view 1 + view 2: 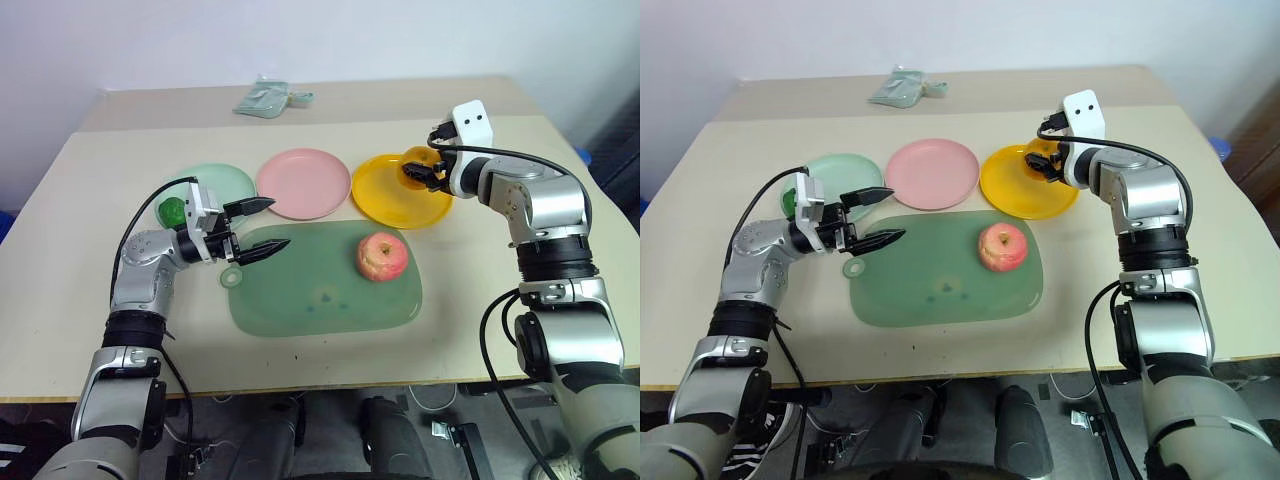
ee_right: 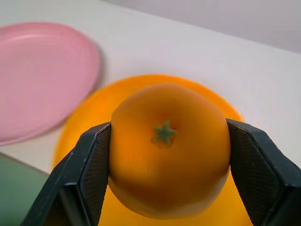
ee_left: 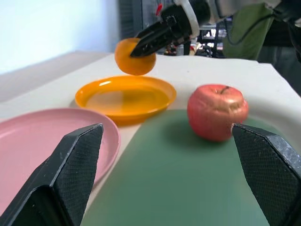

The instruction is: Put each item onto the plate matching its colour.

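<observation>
The right gripper [image 2: 164, 155] is closed on the orange [image 2: 167, 148], a finger pressed on either side, and holds it in the air above the yellow plate [image 1: 395, 195], clear of the plate's surface. The orange's small green stem star faces the wrist camera.

The left gripper [image 1: 262, 226] is wide open and holds nothing. It points sideways over the far left corner of the green mat [image 1: 320, 285], just in front of the green plate [image 1: 220, 180].

The dark green fruit [image 1: 172, 211] lies on the green plate, at its near left edge, behind the left wrist.

The apple [image 1: 382, 256] stands on the mat, toward its far right corner, stem up, just in front of the yellow plate.

The pink plate [image 1: 303, 182] sits between the green and yellow ones.

A pale green bundle [image 1: 268, 97] lies at the far edge of the desk [image 1: 90, 310].
</observation>
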`<state>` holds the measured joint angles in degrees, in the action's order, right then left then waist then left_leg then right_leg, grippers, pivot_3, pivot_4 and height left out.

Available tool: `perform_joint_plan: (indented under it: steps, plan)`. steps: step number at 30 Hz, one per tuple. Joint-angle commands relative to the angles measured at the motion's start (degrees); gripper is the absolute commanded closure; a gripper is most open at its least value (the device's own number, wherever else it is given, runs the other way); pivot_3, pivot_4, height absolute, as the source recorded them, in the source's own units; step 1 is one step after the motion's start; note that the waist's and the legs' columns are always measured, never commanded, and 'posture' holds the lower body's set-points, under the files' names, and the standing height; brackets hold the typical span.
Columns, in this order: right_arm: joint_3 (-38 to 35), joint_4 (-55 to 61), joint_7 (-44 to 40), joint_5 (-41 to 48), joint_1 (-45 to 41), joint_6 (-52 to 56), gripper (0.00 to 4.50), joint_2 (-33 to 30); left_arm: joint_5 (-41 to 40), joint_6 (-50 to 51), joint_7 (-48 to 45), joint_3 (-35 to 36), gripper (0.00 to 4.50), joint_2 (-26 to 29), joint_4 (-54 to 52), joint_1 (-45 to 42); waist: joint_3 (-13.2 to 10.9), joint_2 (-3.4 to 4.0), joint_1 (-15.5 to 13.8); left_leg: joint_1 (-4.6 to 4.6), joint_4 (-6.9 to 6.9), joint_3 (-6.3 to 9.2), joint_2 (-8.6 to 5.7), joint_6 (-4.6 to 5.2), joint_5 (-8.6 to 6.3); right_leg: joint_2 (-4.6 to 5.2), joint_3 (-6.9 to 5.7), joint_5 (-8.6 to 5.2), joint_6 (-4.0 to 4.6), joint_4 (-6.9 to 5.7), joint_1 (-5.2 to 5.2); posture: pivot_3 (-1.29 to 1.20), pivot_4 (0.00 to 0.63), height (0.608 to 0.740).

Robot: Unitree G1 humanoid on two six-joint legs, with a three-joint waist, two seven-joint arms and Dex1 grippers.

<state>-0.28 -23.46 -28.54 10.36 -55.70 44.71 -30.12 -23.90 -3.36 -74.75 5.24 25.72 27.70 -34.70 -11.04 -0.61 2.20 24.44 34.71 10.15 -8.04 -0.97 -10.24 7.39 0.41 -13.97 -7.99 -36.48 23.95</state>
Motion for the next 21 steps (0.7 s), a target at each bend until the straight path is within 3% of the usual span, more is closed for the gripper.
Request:
perform_joint_plan:
  steps: [1, 8, 9, 11, 17, 21]
  plan:
    - [-0.51, -1.18, -0.01, -0.80, 0.49, -3.03, 1.47, 0.24, 0.03, -1.45, 0.93, 0.60, 0.00, -0.33, 0.11, -1.40, 0.00, 0.00, 0.30, 0.00, 0.02, -0.05, 0.00, 0.00, 0.00, 0.00, 0.05, 0.01, -0.01, -0.01, 0.00, 0.00, 0.150, 0.740]
    - [-0.83, -2.33, -1.87, -0.19, 1.67, -4.23, 1.47, 1.22, 1.69, -4.25, 0.37, 0.17, 0.00, 0.11, 2.33, -1.64, 0.00, 0.00, 0.35, -0.01, 0.20, -0.43, 0.00, 0.01, 0.00, -0.02, 0.52, 0.03, -0.06, -0.51, 0.31, 0.00, 0.150, 0.740]
    - [-0.86, -2.22, -2.13, -0.07, 1.89, -4.11, 0.44, 1.35, 1.72, -4.49, 0.26, 0.22, 0.00, 0.11, 2.48, -1.65, 0.00, 0.00, 0.35, -0.01, 0.23, -0.43, 0.01, 0.01, 0.00, -0.04, 0.53, 0.03, -0.06, -0.54, 0.31, 0.00, 0.150, 0.740]
    - [-0.90, -1.84, -3.30, 0.46, 2.26, -3.70, 0.05, 1.54, 1.73, -4.67, 0.03, 0.28, 0.00, 0.10, 2.67, -1.64, 0.00, 0.00, 0.30, -0.01, 0.26, -0.44, 0.02, 0.01, 0.00, -0.05, 0.54, 0.03, -0.06, -0.55, 0.32, 0.00, 0.150, 0.740]
    - [-3.13, 0.78, -3.78, 1.58, 2.58, -6.32, 0.05, 1.49, 1.33, -4.15, -1.53, 0.22, 0.00, 0.37, 2.05, -1.29, 0.00, 0.00, 0.25, -0.01, 0.26, -0.45, 0.01, 0.01, 0.00, -0.04, 0.58, 0.03, -0.06, -0.55, 0.33, 0.00, 0.150, 0.740]
    - [-7.40, 10.59, -11.00, 8.72, 5.80, -7.14, 0.05, -0.01, -1.19, -1.96, -5.63, 0.93, 0.00, 1.76, 0.02, -0.73, 0.00, 0.00, 0.29, 0.00, 0.25, -0.45, 0.01, 0.01, 0.00, -0.05, 0.58, 0.03, -0.06, -0.55, 0.36, 0.00, 0.150, 0.740]
